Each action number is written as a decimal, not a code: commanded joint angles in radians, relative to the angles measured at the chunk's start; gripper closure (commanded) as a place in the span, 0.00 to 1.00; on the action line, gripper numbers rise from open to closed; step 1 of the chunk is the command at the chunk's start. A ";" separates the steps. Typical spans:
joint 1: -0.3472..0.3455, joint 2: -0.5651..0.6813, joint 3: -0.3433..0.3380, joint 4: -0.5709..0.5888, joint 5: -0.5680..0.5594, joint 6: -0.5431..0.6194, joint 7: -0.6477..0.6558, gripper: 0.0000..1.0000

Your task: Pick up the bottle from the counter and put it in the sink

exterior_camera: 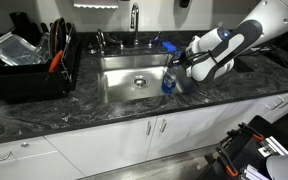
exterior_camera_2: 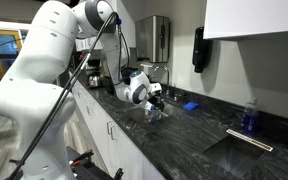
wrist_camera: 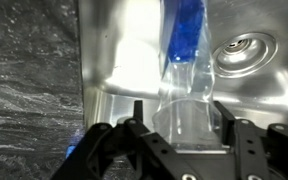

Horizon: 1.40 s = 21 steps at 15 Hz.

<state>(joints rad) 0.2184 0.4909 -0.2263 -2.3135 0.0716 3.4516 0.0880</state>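
Note:
A clear plastic bottle with blue inside (exterior_camera: 169, 82) stands upright in the right part of the steel sink (exterior_camera: 119, 90), between the opening fingers of my gripper (exterior_camera: 181, 70). In the wrist view the bottle (wrist_camera: 184, 45) sits between the two black fingers of the gripper (wrist_camera: 181, 115), which are opening; the sink floor and drain (wrist_camera: 242, 48) lie below it. It also shows in an exterior view (exterior_camera_2: 154, 112) under the gripper (exterior_camera_2: 152, 98), above the dark counter's edge. The bottle's base is on the sink floor.
A black dish rack (exterior_camera: 24, 60) with dishes stands on the dark marble counter beside the sink. The faucet (exterior_camera: 134, 18) and a blue sponge (exterior_camera: 169, 45) are behind the sink. A soap bottle (exterior_camera_2: 249, 115) and a steel appliance (exterior_camera_2: 154, 40) stand by the wall.

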 commanded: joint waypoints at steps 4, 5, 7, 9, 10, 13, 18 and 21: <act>-0.008 0.000 0.016 0.018 0.054 0.002 -0.040 0.00; -0.011 -0.011 0.021 0.012 0.053 -0.004 -0.043 0.00; -0.032 -0.038 0.042 -0.003 0.034 -0.018 -0.047 0.00; -0.059 -0.071 0.073 -0.020 0.011 -0.034 -0.051 0.00; -0.075 -0.091 0.092 -0.029 -0.002 -0.048 -0.052 0.00; -0.165 -0.173 0.189 -0.074 -0.091 -0.151 -0.027 0.00; -0.291 -0.267 0.318 -0.112 -0.120 -0.271 -0.041 0.00; -0.320 -0.323 0.337 -0.125 -0.106 -0.337 -0.050 0.00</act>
<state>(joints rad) -0.0505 0.2441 0.0722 -2.3973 -0.0394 3.1875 0.0663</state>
